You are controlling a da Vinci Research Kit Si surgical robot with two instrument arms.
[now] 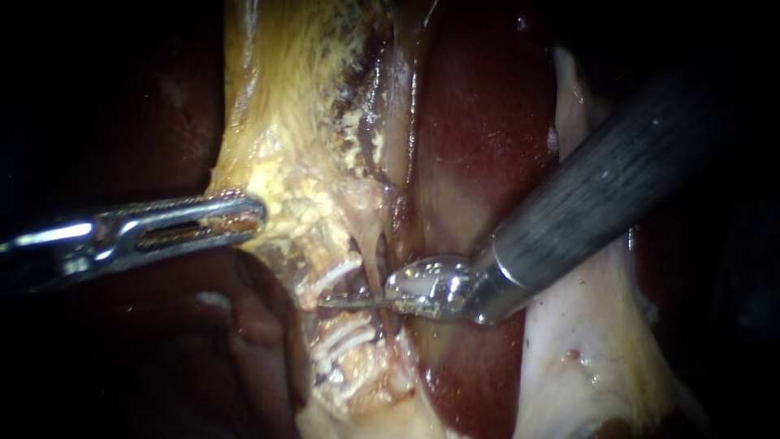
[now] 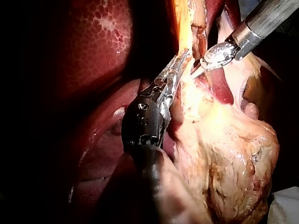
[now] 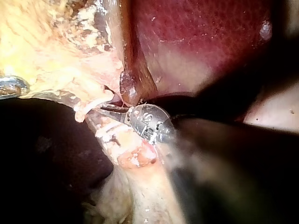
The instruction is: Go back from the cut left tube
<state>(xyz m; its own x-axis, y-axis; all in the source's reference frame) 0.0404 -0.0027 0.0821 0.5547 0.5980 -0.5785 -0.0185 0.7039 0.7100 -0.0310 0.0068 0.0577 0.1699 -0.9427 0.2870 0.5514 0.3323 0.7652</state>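
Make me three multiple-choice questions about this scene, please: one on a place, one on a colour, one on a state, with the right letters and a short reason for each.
1. Where does the tip of the right instrument lie?
A. between the upper and lower clips
B. outside the view
C. far from all tissue

2. What colour are the clips?
A. blue
B. white
C. black

3. How do the jaws of the left instrument stand?
A. wide open and empty
B. out of view
C. shut on the yellow tissue

Answers:
1 A: the endoscope view shows its thin tip between two groups of clips.
2 B: they show white against the tissue.
3 C: both jaws close on the tissue's edge.
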